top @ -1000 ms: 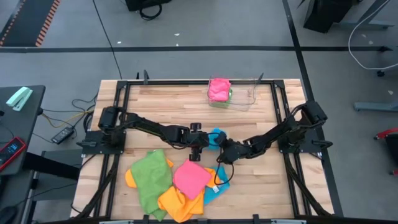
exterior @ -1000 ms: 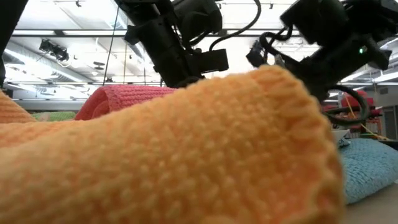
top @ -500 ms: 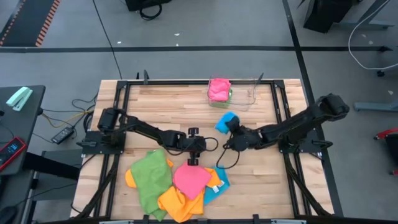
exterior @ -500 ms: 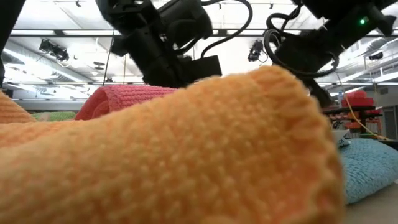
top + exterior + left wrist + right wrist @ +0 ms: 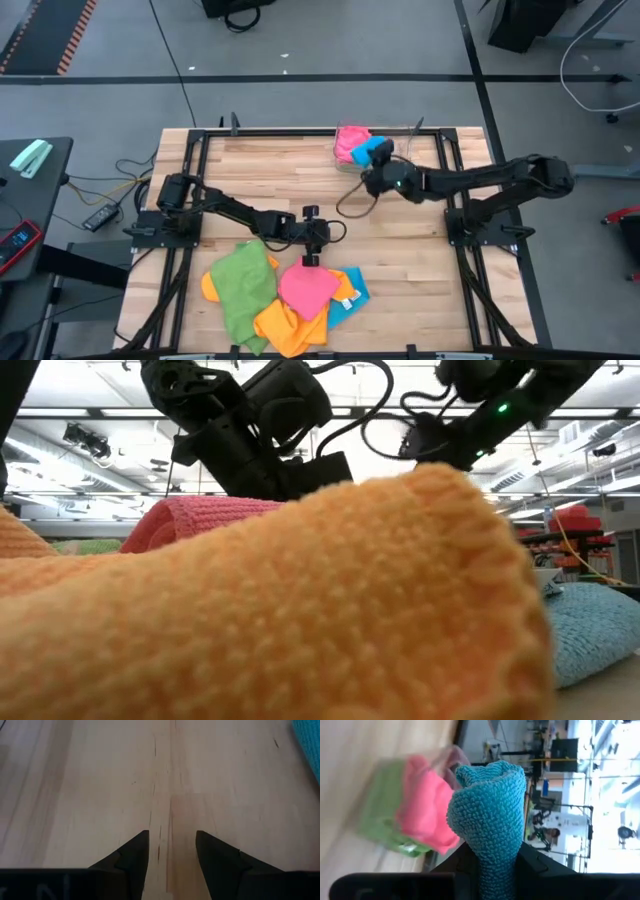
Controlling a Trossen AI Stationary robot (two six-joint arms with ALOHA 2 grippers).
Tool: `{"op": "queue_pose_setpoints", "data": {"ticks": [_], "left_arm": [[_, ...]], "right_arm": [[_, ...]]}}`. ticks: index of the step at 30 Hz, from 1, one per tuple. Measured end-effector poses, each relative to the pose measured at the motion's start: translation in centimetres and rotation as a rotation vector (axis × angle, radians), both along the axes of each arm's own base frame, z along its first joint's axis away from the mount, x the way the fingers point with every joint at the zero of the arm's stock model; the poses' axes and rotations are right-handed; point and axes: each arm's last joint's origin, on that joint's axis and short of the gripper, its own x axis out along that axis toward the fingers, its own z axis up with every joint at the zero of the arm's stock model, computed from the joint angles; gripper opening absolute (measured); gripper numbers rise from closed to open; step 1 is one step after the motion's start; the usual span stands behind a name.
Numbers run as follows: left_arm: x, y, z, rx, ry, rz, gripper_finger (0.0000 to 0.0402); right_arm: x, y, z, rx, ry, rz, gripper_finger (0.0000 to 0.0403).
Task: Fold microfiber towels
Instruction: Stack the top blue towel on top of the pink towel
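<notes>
Right arm carries a folded blue towel beside the tray; left arm is above bare wood.

The right end effector [image 5: 381, 166] pinches the blue towel [image 5: 372, 151] just beside the clear tray [image 5: 400, 155] at the far edge of the desk [image 5: 260, 170]; the tray holds a pink towel [image 5: 349, 141] over a green one [image 5: 385, 820]. The left end effector [image 5: 171, 851] has its fingers spread and holds nothing. A pile of green, pink and orange towels [image 5: 270, 295] lies at the near edge.
</notes>
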Motion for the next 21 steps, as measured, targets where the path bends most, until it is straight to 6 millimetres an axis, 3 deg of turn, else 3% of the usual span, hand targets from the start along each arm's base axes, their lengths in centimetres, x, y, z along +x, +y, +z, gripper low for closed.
{"op": "queue_pose_setpoints", "data": {"ticks": [6, 9, 13, 21], "left_arm": [[0.0, 0.0, 0.0, 0.0, -0.003, -0.001, 0.0173], [0.0, 0.0, 0.0, 0.013, -0.003, -0.015, 0.0172], [0.2, 0.2, 0.1, 0.015, -0.017, -0.014, 0.0173], [0.2, 0.8, 0.1, 0.017, -0.005, 0.003, 0.0173]], "right_arm": [[0.7, -3.8, -1.7, 0.041, -0.06, -0.094, 0.0087], [0.9, -4.9, -1.9, 0.118, -0.176, -0.13, 0.0087], [1.6, -6.1, 0.0, 0.284, -0.428, -0.139, 0.0087], [1.1, -10.2, 3.2, 0.84, -0.831, -0.191, 0.0087]]}}
